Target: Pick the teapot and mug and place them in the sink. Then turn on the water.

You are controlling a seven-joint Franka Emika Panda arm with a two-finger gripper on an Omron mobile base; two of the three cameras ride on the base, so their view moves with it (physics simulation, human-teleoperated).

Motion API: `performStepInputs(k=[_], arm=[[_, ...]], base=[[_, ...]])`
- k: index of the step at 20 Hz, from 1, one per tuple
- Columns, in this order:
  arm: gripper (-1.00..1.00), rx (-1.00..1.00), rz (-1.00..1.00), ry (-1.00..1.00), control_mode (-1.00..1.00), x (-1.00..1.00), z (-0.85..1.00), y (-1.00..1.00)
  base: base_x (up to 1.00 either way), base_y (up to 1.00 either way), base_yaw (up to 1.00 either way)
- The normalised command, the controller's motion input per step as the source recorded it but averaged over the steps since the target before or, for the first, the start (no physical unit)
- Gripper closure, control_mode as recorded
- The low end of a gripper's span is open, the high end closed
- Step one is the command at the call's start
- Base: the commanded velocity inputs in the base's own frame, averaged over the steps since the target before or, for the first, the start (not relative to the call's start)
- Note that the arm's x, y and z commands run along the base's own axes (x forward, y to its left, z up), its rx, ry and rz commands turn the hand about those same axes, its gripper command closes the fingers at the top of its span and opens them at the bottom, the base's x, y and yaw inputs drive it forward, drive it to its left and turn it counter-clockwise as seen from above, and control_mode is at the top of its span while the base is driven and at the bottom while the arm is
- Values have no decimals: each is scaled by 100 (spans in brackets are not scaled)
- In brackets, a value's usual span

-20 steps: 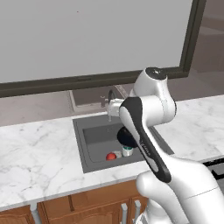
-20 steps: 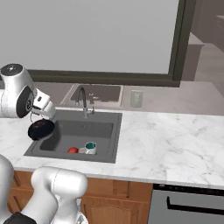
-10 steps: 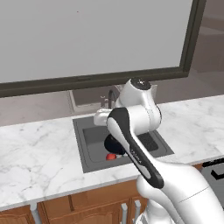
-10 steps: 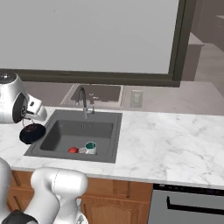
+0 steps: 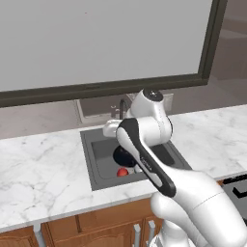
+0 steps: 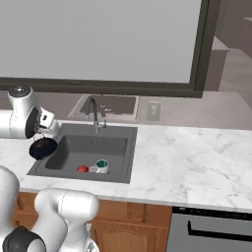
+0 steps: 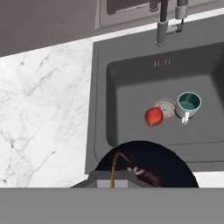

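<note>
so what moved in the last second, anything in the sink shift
The arm swung toward the sink's left side, carrying the teapot from over the basin to its left rim. It neither took nor released anything. The mug lay unchanged in the sink; the tap stayed dry.

Sink (image 7: 131,87): matt dark grey basin. Counter (image 6: 187,167): smooth white marble, grey-veined. Tap (image 6: 94,115): dark and metal. Mug (image 7: 188,104): pale silvery outside, teal inside. Teapot (image 7: 158,113): near-black with dark red patch. Cabinets (image 5: 96,224): glossy brown wood.
</note>
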Motion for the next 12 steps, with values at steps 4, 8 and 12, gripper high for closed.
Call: performStepInputs(k=[4, 8, 12], arm=[[100, 3, 0, 0, -100, 16, -19, -4], [100, 3, 0, 0, -100, 0, -31, -21], [100, 2, 0, 0, -100, 0, -33, -22]], base=[[0, 0, 0], [0, 0, 0], [0, 0, 0]])
